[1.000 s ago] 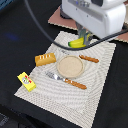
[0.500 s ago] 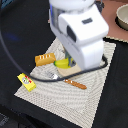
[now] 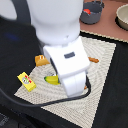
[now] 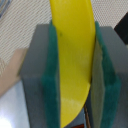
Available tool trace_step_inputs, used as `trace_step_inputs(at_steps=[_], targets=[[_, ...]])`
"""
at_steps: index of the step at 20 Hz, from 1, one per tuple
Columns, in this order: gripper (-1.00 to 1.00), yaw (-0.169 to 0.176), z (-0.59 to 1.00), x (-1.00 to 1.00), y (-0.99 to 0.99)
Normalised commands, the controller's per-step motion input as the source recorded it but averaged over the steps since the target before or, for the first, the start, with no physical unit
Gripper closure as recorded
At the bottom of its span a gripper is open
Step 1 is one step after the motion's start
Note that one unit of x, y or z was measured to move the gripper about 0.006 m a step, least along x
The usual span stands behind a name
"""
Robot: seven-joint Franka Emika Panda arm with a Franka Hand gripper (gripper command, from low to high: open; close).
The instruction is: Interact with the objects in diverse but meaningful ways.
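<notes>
Clamped between my two green pads, the yellow banana fills my gripper; in the wrist view it runs up out of frame, so I can see only one of its ends. From the exterior view my white arm is blurred and takes up most of the middle, hiding my fingers and whatever lies under me on the woven placemat. Only a sliver of that banana peeks out at my near left edge. Largest of what remains is the dark grey bowl at the far side, with the round red tomato inside it, partly cut by my arm. At the far right corner a pale dish is cut off by the frame. Left of me, the orange-brown bread loaf shows only one end. Nearer and further left, the yellow rectangular block with red label lies on the mat's corner, well apart from me. A small orange piece pokes out on my right, too blurred to name.
</notes>
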Motion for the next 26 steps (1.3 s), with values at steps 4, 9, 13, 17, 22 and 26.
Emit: trace_step_inputs(at_steps=[4,9,13,17,22,26], targets=[[1.00,0.000,-0.49,0.00,-0.21],[-1.00,0.000,-0.33,0.00,-0.23],[-1.00,0.007,0.00,0.00,-0.23],[-1.00,0.009,0.11,0.00,-0.20],[-1.00,0.003,0.68,-0.06,-0.12],[-1.00,0.000,0.46,-0.43,-0.08]])
